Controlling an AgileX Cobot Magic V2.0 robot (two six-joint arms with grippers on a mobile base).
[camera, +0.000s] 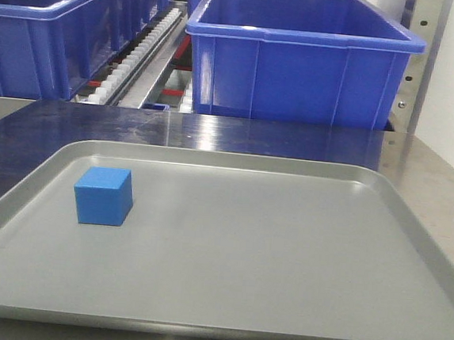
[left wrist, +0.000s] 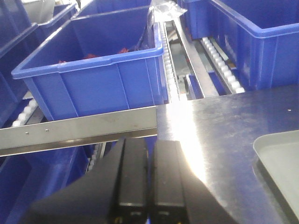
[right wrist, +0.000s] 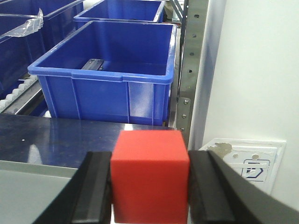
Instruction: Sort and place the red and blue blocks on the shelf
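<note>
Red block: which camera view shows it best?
The right wrist view: the red block fills the foreground, clamped in the right hand. The front view shows only the blue block on the tray; the left wrist view misses it.

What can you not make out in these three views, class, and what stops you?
Underside of the red block: cut off by the right wrist view's lower edge.
Most of the red items in the left-hand bin: left wrist view, hidden behind its wall.
Identity of the dark object in the right-hand bin: right wrist view, too small.
</note>
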